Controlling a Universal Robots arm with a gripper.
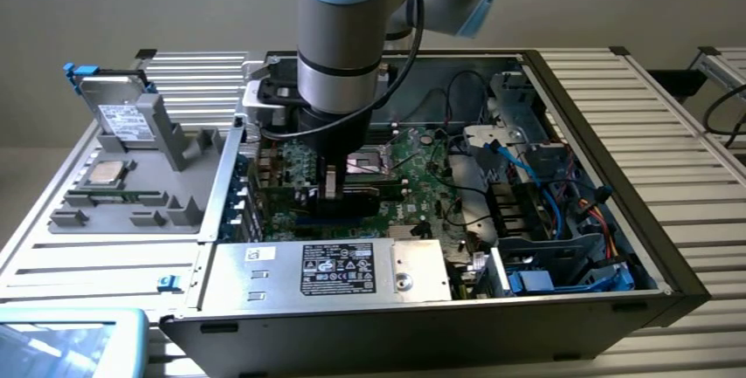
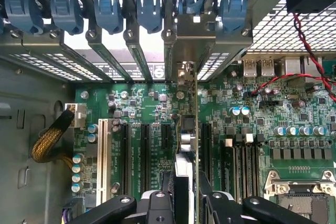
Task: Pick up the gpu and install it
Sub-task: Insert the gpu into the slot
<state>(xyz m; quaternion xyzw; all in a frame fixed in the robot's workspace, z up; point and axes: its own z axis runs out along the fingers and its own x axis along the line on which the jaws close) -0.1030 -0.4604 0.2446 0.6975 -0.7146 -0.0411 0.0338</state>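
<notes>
Black end effector (image 2: 185, 207) is clamped on the gpu (image 2: 187, 132), holding it upright among the motherboard (image 2: 149, 103) slots at the exterior view's centre.

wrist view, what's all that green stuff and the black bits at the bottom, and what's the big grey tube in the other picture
The grey tube is a grey-and-blue robot arm; the exterior view watches it from off the arm. It reaches into an open black computer case lying on a slatted metal table. The wrist view comes from a camera on the arm, looking past its black claw. The green stuff is the large green motherboard. The claw grips the gpu, a flat green circuit card with a silver bracket, seen edge-on.
</notes>
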